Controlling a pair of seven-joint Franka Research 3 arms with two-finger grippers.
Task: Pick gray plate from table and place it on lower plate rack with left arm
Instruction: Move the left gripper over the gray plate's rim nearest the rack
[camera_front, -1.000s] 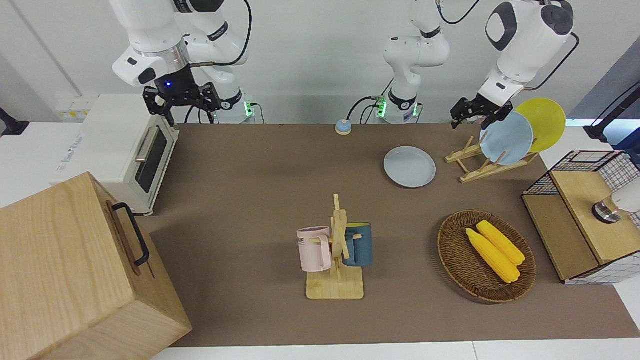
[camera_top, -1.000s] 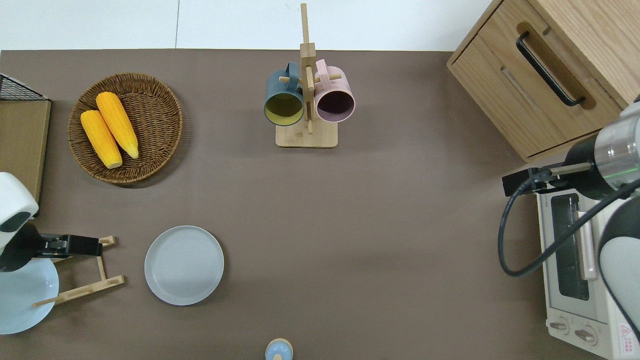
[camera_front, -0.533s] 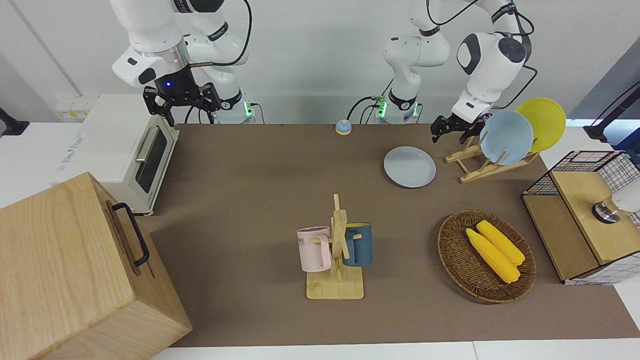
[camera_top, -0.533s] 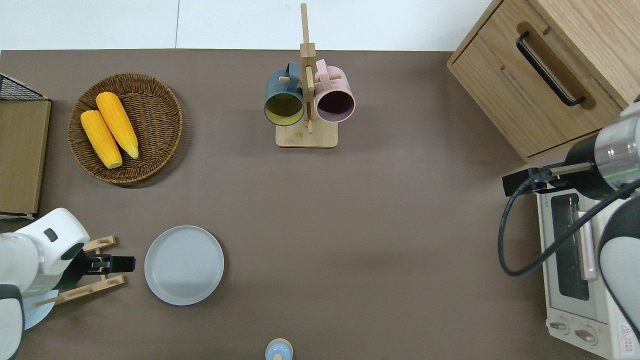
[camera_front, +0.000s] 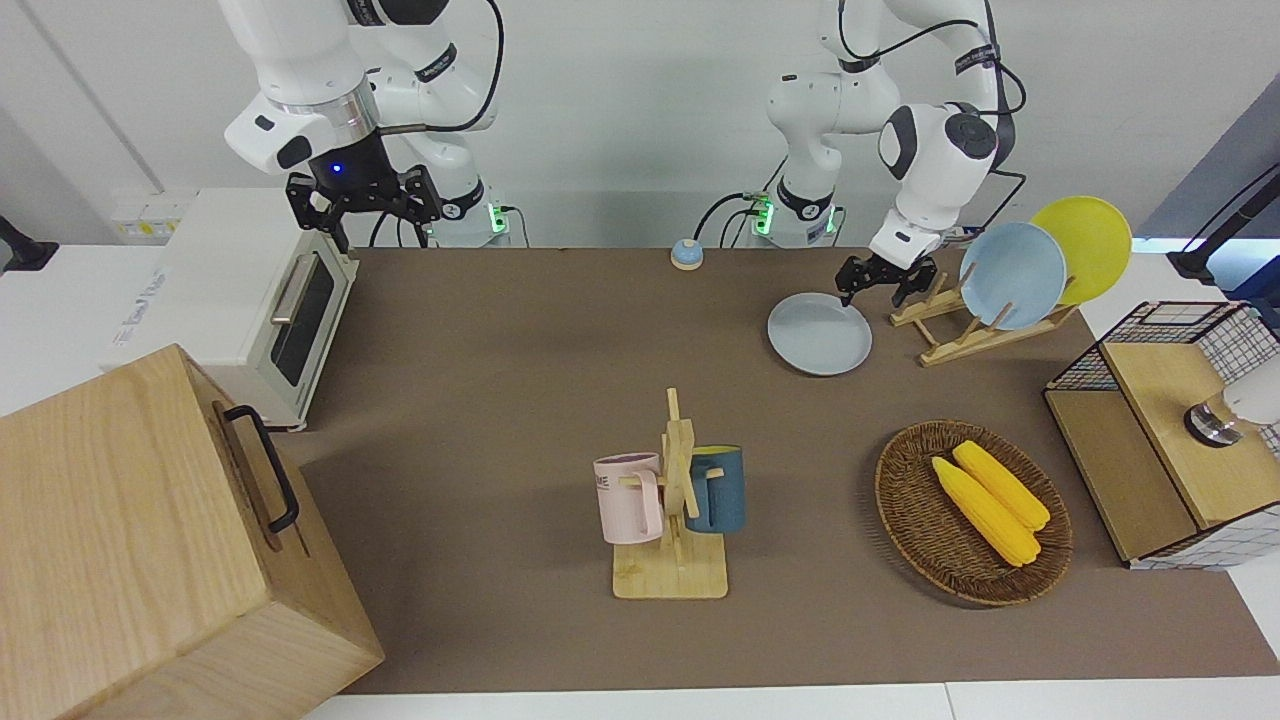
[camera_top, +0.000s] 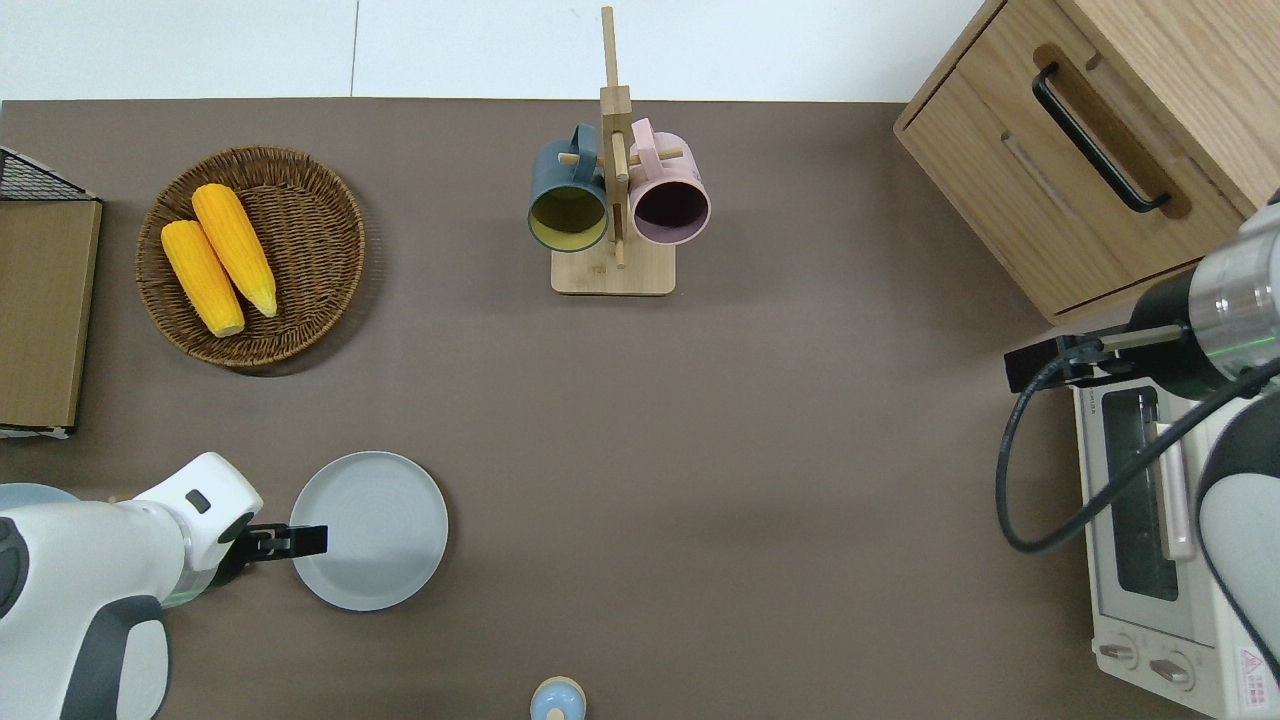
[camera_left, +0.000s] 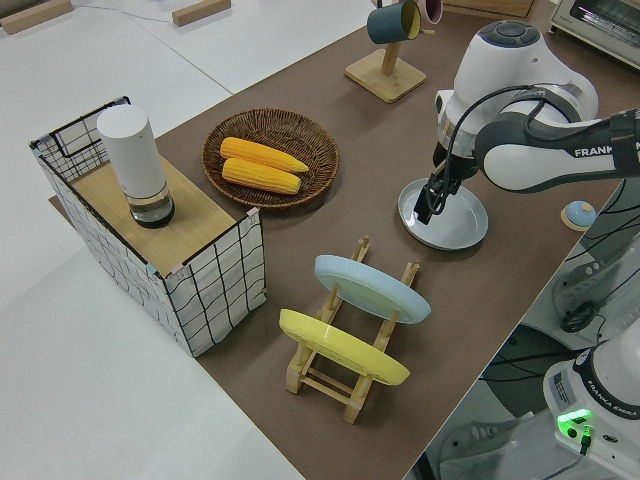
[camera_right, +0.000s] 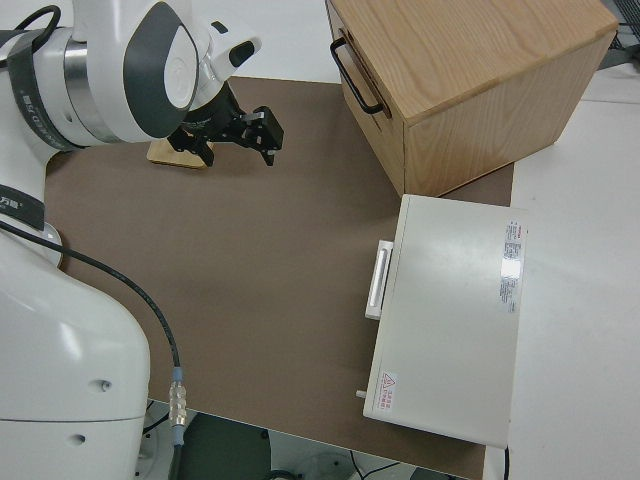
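The gray plate (camera_front: 818, 335) (camera_top: 375, 530) (camera_left: 455, 225) lies flat on the brown mat. My left gripper (camera_front: 872, 293) (camera_top: 302, 540) (camera_left: 430, 207) hangs open and empty over the plate's rim on the side toward the left arm's end of the table. Beside the plate, toward that same end, stands the slanted wooden plate rack (camera_front: 940, 345) (camera_left: 335, 385). A light-blue plate (camera_front: 1012, 275) (camera_left: 370, 288) and a yellow plate (camera_front: 1085, 245) (camera_left: 340, 348) fill its upper slots, and its low end is bare. In the overhead view the arm hides the rack. My right gripper (camera_front: 363, 205) (camera_right: 245, 130) is parked, open.
A wicker basket (camera_front: 905, 500) with two corn cobs and a wire crate (camera_front: 1160, 400) sit farther from the robots than the rack. A mug stand (camera_front: 672, 500) holds two mugs mid-table. A toaster oven (camera_front: 250, 300), a wooden cabinet (camera_front: 130, 540) and a small bell (camera_front: 686, 254) are also present.
My left gripper has come down from beside the light-blue plate, passed over the rack's low end, and reached the gray plate's rim. The right arm and all objects stayed put.
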